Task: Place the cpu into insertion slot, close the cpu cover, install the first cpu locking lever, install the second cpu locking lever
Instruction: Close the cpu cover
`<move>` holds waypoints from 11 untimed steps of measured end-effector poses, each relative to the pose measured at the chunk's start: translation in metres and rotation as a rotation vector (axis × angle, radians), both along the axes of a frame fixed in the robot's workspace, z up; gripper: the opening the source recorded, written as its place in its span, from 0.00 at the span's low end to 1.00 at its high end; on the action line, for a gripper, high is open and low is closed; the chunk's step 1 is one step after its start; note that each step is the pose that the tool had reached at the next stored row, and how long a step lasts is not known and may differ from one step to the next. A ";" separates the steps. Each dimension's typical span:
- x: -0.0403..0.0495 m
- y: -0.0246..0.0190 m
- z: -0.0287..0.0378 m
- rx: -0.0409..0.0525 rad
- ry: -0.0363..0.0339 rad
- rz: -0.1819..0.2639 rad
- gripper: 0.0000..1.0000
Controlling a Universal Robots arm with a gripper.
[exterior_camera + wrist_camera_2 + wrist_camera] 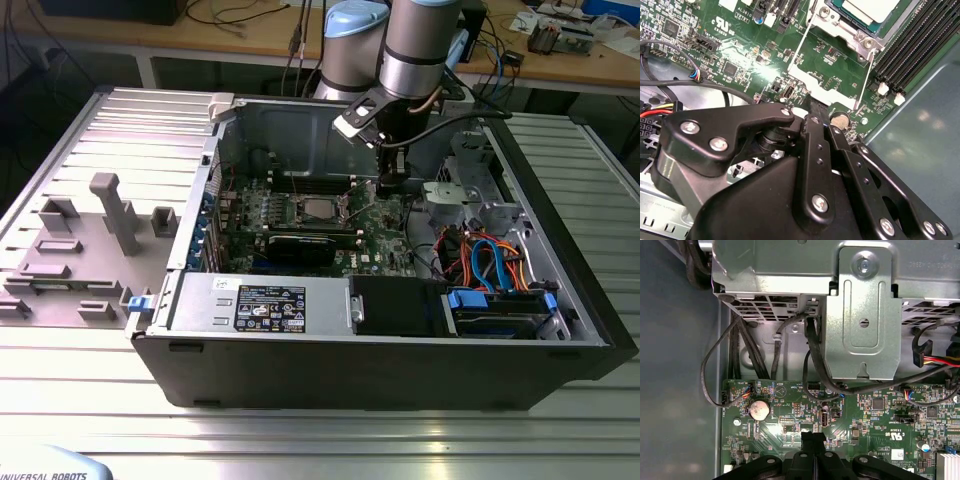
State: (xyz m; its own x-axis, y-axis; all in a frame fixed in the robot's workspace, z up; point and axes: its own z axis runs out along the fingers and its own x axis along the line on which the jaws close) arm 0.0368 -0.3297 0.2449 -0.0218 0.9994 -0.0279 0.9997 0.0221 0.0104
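One gripper [813, 436]. Just beside its tip, one coin cell [759, 410]. Farther out from it are one cpu [875, 9], two thin wire levers [800, 47] and two white slot clips [883, 89] — and one black graphics card [300, 247].

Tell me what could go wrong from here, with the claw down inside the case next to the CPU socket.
1. The claw tip sits low over the motherboard, close to the coin cell battery; dropping further could strike board parts.
2. A thin wire locking lever runs close by; a sideways slip might bend it.
3. Loose black cables cross the board edge nearby and could snag.
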 end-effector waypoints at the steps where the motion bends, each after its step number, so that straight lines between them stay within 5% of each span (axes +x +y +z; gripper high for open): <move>1: 0.0000 0.0000 0.0000 0.0000 0.0000 0.000 0.11; 11: -0.0038 0.0000 0.0000 0.0000 0.0000 0.000 0.11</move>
State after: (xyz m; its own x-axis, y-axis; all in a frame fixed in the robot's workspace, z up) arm 0.0330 -0.3297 0.2449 -0.0217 0.9994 -0.0278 0.9997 0.0220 0.0105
